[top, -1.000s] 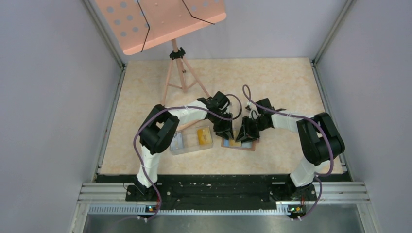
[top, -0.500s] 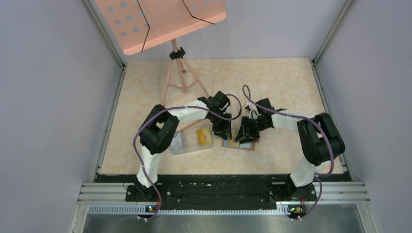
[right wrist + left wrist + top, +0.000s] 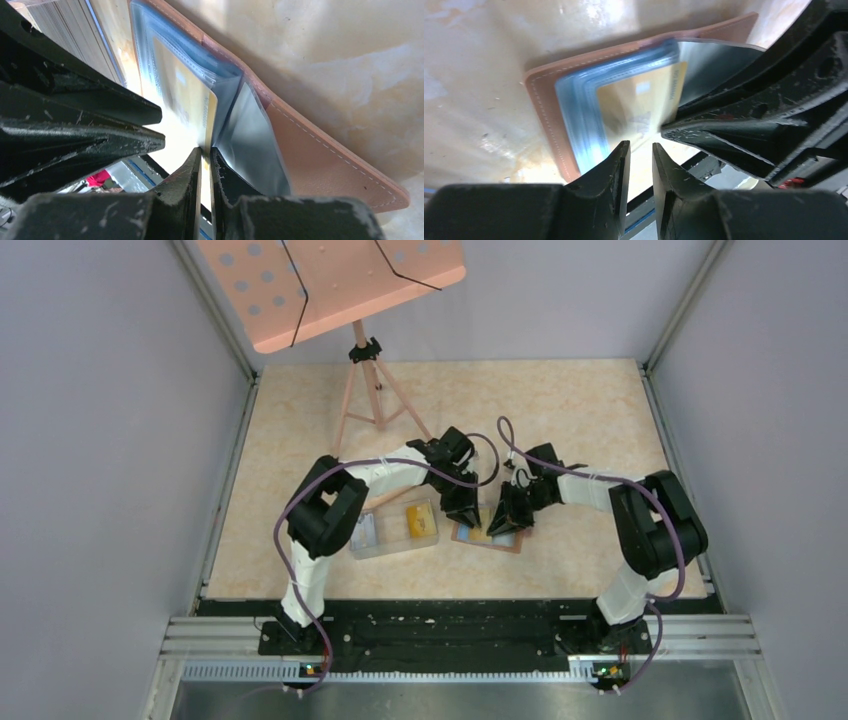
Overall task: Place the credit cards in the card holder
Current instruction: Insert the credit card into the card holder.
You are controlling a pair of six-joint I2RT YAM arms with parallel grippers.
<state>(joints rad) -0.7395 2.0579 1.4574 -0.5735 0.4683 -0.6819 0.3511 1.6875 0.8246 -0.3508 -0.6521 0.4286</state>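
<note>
The brown card holder (image 3: 512, 543) lies open on the table, its blue plastic sleeves (image 3: 579, 115) fanned up. A yellow-orange credit card (image 3: 185, 100) stands partly in a sleeve; it also shows in the left wrist view (image 3: 639, 105). My right gripper (image 3: 206, 152) is shut on this card's edge, over the holder in the top view (image 3: 503, 519). My left gripper (image 3: 640, 150) hovers just beside it (image 3: 464, 514), jaws a little apart and empty. Another yellow card (image 3: 420, 519) and a pale grey-blue card (image 3: 365, 531) lie in a clear tray (image 3: 394, 544).
A pink music stand (image 3: 330, 285) on a tripod (image 3: 365, 400) stands at the back left. Grey walls close in the table on the left, right and back. The two grippers are almost touching over the holder.
My right gripper has shifted slightly left with the yellow card. The card holder has nudged a little to the left. The left arm has barely moved.
</note>
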